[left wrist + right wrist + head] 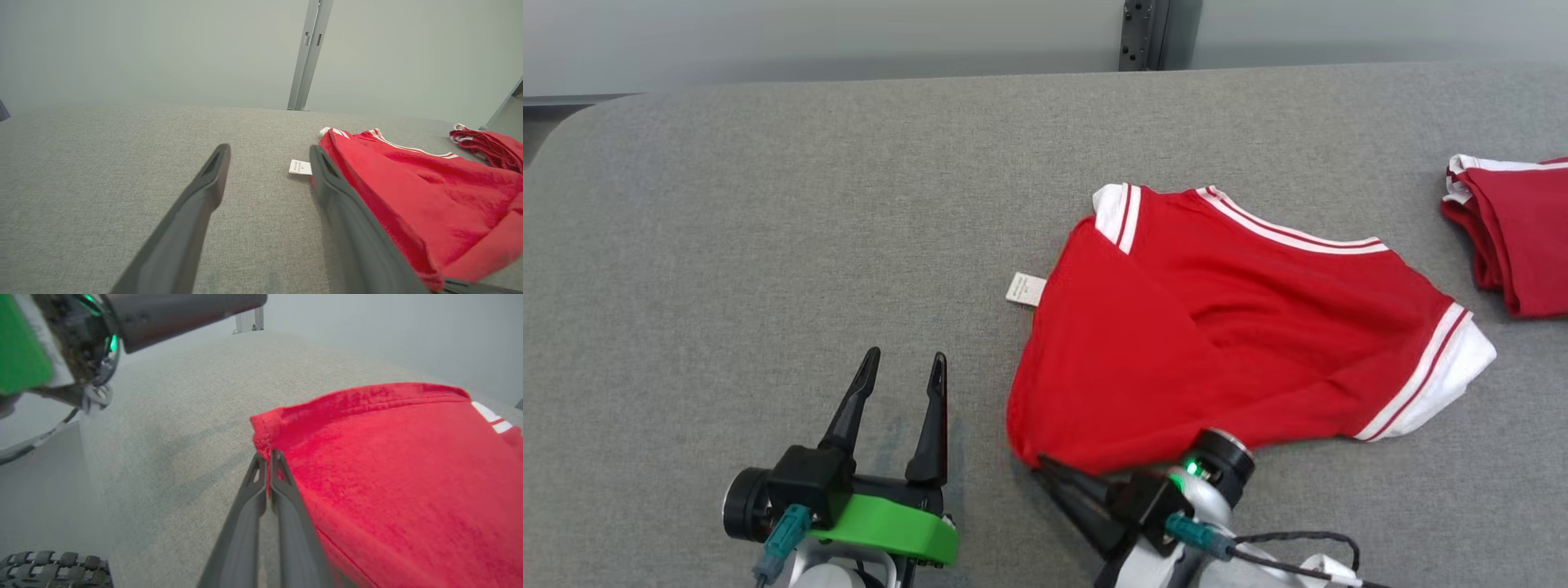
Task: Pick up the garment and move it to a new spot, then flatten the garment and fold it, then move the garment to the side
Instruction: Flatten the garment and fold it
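Pinches near-left hem corner of red garment (1225, 327) with right gripper (1041, 465), fingers pressed together on the cloth. Holds left gripper (907, 359) just left of it over grey fabric table (768, 204), fingers spread wide, clear of the cloth. Spread rumpled right of table centre, white tag (1025, 289) sticking out at left edge. At table's far right, second red garment (1515, 237), folded. Behind, pale wall (849, 33) and metal post (1143, 33).

Lab-like test station: grey fabric-covered table (768, 204), bare pale wall (122, 49), metal post (1143, 33).
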You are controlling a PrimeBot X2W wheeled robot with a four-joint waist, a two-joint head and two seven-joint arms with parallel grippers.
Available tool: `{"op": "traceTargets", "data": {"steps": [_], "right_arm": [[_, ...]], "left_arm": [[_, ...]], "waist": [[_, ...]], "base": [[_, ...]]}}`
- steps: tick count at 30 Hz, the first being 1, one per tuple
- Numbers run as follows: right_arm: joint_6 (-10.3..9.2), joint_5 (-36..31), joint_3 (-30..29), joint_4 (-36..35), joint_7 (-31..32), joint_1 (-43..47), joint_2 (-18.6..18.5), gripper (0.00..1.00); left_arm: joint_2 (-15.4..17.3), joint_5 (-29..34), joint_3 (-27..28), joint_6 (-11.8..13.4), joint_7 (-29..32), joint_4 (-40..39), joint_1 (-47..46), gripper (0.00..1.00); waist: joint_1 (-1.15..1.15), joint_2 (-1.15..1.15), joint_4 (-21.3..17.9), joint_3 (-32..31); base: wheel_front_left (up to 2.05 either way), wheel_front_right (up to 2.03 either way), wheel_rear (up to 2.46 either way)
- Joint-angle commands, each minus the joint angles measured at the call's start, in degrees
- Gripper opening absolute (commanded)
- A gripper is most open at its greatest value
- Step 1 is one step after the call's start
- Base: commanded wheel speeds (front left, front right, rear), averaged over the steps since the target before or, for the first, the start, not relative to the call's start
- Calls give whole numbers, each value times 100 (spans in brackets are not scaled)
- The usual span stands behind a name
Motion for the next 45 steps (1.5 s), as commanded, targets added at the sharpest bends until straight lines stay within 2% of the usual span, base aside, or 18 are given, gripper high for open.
{"op": "traceTargets", "data": {"steps": [1, 7, 9, 10, 11, 12, 15, 19, 24, 27, 30, 38, 45], "right_arm": [[-8, 178, 312, -34, 78, -17, -113, 0], [-5, 942, 1587, -25, 310, -345, -425, 0], [-5, 1198, 1886, -45, 345, -445, -532, 0], [-5, 1316, 1977, -63, 322, -505, -564, 3], [-5, 1415, 2038, -92, 270, -546, -584, 18], [-5, 1502, 2074, -112, 230, -569, -612, 100], [-5, 1684, 2025, -191, 126, -640, -705, 100], [-5, 1765, 1570, -478, 0, -683, -831, 100], [-5, 1454, 638, -718, -34, -722, -991, 100], [-6, 1134, -26, -538, 137, -834, -1021, 100], [-7, 832, -452, -195, 458, -1083, -1016, 100], [-7, 679, -727, 1172, 1323, -2144, -857, 100], [-7, 1100, -159, 2192, 2107, -2750, -793, 100]], "left_arm": [[6, 34, 41, -16, 1, -21, 70, 100], [6, 37, 107, -32, 1, -16, 143, 100], [5, 36, 121, -31, 0, -15, 161, 100], [5, 35, 126, -32, 0, -12, 179, 100], [5, 36, 135, -32, 1, -5, 201, 100], [5, 39, 138, -30, 1, -2, 220, 100], [5, 53, 126, -34, 1, 10, 262, 100], [5, 63, 94, -29, 1, 19, 295, 100], [6, 59, 55, -9, 1, 8, 303, 100], [6, 28, 5, -30, 1, -7, 219, 100], [6, -17, -51, -2, 1, -43, 111, 100], [6, -233, -257, 84, 1, -85, -139, 100], [5, -419, -419, 183, 1, -108, -293, 100]], "waist": [[0, 0, 56, -49], [0, 0, 154, -133], [0, 0, 152, -162], [0, 0, 146, -173], [0, 0, 132, -187], [0, 0, 116, -200], [0, 0, 54, -242], [0, 0, -37, -292], [0, 0, -59, -279], [0, 0, 26, -194], [0, 0, 187, -67], [0, 0, 820, 347], [0, 0, 1213, 537]], "base": [[0, 0, 0], [0, 0, 0], [0, 0, 0], [0, 0, 0], [0, 0, 0], [0, 0, 0], [0, 0, 0], [0, 0, 0], [0, 0, 0], [0, 0, 0], [0, 0, 0], [0, 0, 0], [0, 0, 0]]}}
